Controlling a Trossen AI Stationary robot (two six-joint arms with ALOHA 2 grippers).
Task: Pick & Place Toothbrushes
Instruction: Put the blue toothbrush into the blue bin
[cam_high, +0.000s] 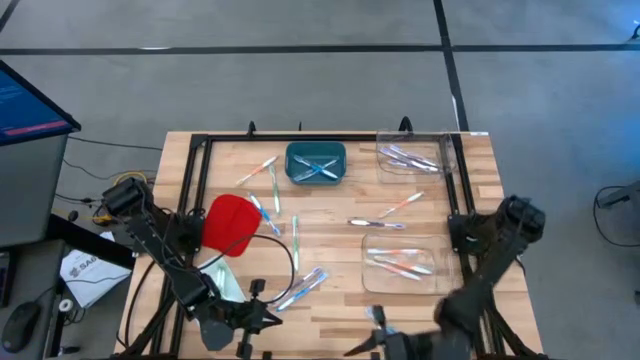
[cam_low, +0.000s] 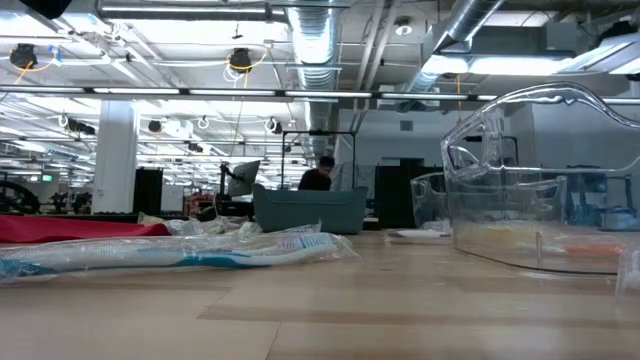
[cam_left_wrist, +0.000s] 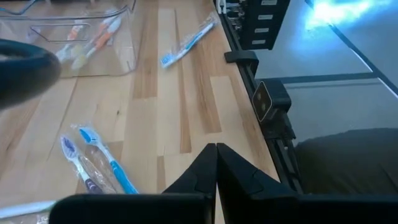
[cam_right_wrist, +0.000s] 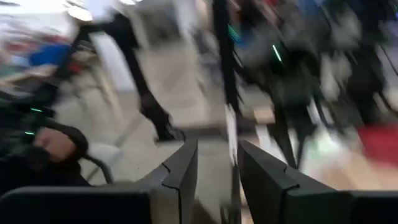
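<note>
A light wooden table (cam_high: 330, 290) with a black frame along its edges. A teal bin (cam_high: 316, 164) sits near the far edge, at the middle. Two clear plastic trays — one (cam_high: 412, 157) at the far right corner, one (cam_high: 404, 262) nearer the right edge. A red cloth-like item (cam_high: 228, 223) lies toward the left edge. Beyond the table — a person (cam_low: 318, 174) in a large open workspace.

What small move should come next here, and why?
Probably the right end effector should come down and reach for the loose blue toothbrush lying nearest it. The left end effector is shut and empty at the table's near edge, while several toothbrushes lie loose on the wooden table. The right end effector, slightly open, also holds nothing.
</note>
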